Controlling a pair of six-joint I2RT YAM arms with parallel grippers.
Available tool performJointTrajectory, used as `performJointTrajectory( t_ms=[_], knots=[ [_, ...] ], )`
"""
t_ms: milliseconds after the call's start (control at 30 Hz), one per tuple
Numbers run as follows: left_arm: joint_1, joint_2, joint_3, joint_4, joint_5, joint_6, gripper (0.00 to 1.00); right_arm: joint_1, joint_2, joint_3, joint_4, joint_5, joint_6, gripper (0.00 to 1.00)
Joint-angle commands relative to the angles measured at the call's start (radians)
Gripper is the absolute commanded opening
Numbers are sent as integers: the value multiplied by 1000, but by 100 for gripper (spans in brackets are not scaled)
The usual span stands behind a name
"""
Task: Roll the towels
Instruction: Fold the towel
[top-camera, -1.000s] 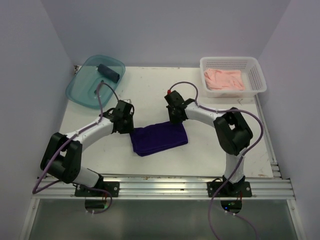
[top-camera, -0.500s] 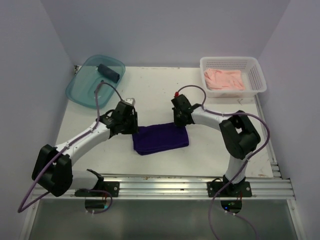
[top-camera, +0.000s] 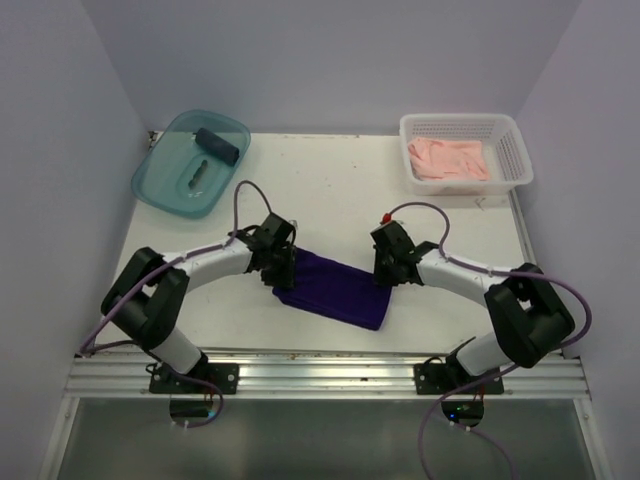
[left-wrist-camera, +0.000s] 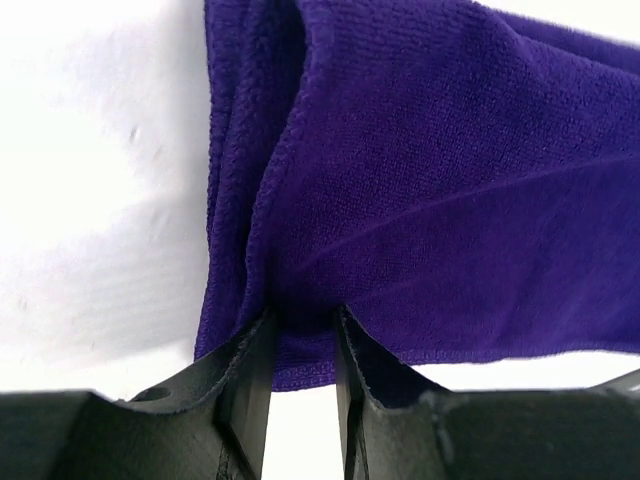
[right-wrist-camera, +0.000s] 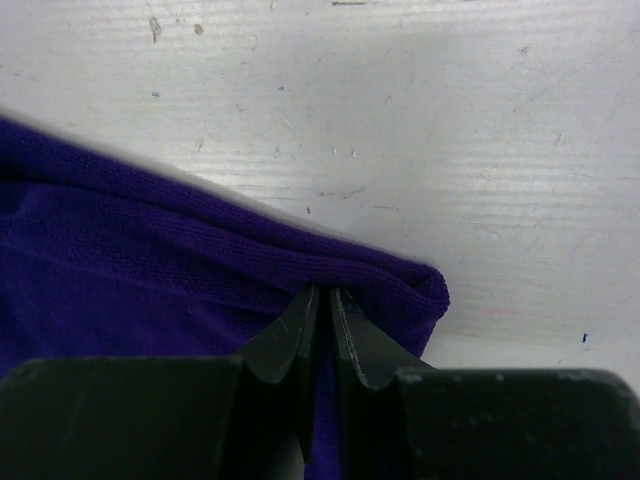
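Purple towel (top-camera: 335, 290), left tool (left-wrist-camera: 302, 318) clamping 1 edge, right tool (right-wrist-camera: 322, 295) clamping opposite corner, basket (top-camera: 458, 119) well apart

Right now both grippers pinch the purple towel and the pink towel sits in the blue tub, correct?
Not quite. The top external view shows the pink towel lying in the white basket, not the blue tub. Both the left gripper and the right gripper do pinch the purple towel.

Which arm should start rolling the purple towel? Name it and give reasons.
Left, probably: the left gripper pinches bunched layers at the purple towel's short end, a ready core. The right gripper is shut on just one thin corner.
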Motion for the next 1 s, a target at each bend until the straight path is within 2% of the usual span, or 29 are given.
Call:
performJointTrajectory(
  t_ms=[0, 167, 300, 433, 600, 700, 800, 967],
  knots=[
    [16, 141, 88, 40, -59, 30, 33, 12, -27, -52, -99, -13, 10, 13],
    [55, 304, 340, 5, -131, 68, 33, 107, -62, -110, -73, -15, 91, 12],
    [92, 439, 571, -47, -159, 111, 33, 253, -70, -107, -44, -24, 172, 12],
    [102, 438, 701, -117, -198, 136, 34, 317, -96, -35, -82, 14, 169, 13],
    [101, 274, 650, -113, -198, 150, 39, 311, -130, 93, -119, 143, 84, 20],
    [96, 190, 543, -108, -141, 119, 39, 265, -38, 199, -119, 177, 16, 20],
    [83, 118, 402, -33, -43, 72, 37, 209, 73, 276, -71, 131, -36, 19],
    [64, 116, 262, 83, 35, 7, 36, 152, 287, 438, -80, 105, -113, 18]
  ],
)
